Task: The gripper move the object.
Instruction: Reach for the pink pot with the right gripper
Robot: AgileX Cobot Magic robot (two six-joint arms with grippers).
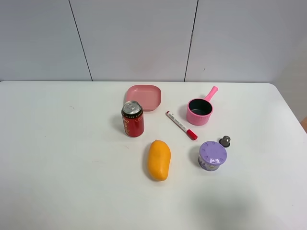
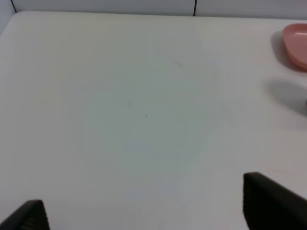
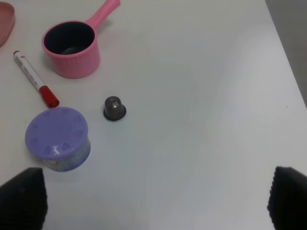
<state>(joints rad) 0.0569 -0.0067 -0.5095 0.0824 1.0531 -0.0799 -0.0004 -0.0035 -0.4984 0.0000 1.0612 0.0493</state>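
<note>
The small pink saucepan [image 1: 200,111] with a dark inside stands upright on the white table [image 1: 57,143], right of centre, its handle pointing to the back right. It also shows in the right wrist view [image 3: 72,49]. My right gripper [image 3: 153,199] is open and empty, well short of the saucepan, with only its black fingertips [image 3: 21,199] showing. My left gripper [image 2: 148,211] is open and empty over bare table on the left. Neither arm shows in the exterior high view.
A red can [image 1: 133,119] stands before a flat pink square dish [image 1: 143,97]. A red-capped marker [image 1: 181,125] lies left of the saucepan. A yellow mango [image 1: 159,159], a purple lidded jar [image 1: 212,155] and a small grey capsule [image 1: 225,141] lie nearer the front.
</note>
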